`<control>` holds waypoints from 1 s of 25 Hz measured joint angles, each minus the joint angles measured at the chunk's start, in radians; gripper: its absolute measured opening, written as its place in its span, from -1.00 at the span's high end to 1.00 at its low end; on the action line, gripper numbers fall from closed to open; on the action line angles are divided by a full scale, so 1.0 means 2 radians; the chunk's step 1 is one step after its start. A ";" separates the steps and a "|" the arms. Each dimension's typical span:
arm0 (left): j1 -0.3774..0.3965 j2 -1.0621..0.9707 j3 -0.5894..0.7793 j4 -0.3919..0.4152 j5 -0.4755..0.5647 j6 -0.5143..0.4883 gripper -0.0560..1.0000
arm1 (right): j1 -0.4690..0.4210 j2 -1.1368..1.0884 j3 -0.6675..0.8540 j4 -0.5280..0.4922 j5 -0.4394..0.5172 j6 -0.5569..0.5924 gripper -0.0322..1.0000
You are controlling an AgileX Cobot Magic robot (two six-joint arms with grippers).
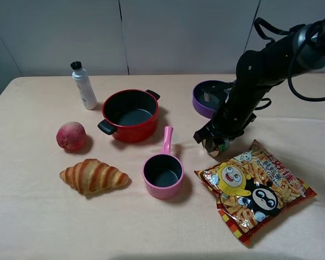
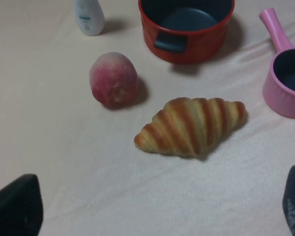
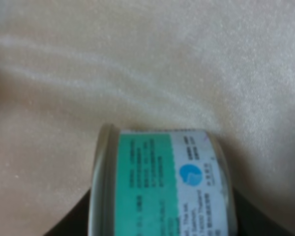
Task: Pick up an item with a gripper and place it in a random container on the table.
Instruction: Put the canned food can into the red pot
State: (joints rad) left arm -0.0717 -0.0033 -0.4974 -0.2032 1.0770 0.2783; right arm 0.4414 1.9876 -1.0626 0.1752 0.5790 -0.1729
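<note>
1. Your right gripper (image 1: 215, 141) is down low over the table (image 1: 32, 216), with the arm reaching in from the far right of the high view.
2. It's clamped on the tin can (image 1: 215, 147). The can sits right at the fingertips, between the two dark fingers, and its silver end faces the high camera.
3. In the right wrist view the can (image 3: 160, 182) fills the space between the fingers. You see its green and white label side-on, with a metal rim at each end and beige cloth beyond it.
4. You can't tell from these views whether the can is clear of the cloth or touching it (the shadow under it is too tight to judge).
5. From the gripper, the red pot (image 1: 131, 130) is well apart, off to the left in the high view and a little farther back. Its dark inside holds nothing.
6. The pink saucepan (image 1: 162, 190) lies between the two, nearer the gripper and toward the camera.
7. The snack bag (image 1: 254, 189) is just beside the gripper on the camera side. The purple pan (image 1: 203, 105) sits behind the arm.
8. Your left gripper (image 2: 155, 216) is spread wide and holding nothing. The croissant (image 2: 191, 125) and the peach (image 2: 113, 79) lie ahead of it.
</note>
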 joint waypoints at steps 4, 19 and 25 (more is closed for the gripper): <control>0.000 0.000 0.000 0.000 0.000 0.000 -0.98 | 0.000 -0.006 0.000 -0.003 0.002 0.004 0.37; 0.000 0.000 0.000 0.000 0.000 0.000 -0.98 | 0.011 -0.065 -0.016 -0.026 0.035 0.008 0.37; 0.000 0.000 0.000 0.000 0.000 0.000 -0.98 | 0.043 -0.067 -0.064 -0.035 0.075 0.010 0.37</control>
State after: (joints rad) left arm -0.0717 -0.0033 -0.4974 -0.2032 1.0770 0.2783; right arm 0.5267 1.8527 -1.1896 0.1042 0.7293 -0.1538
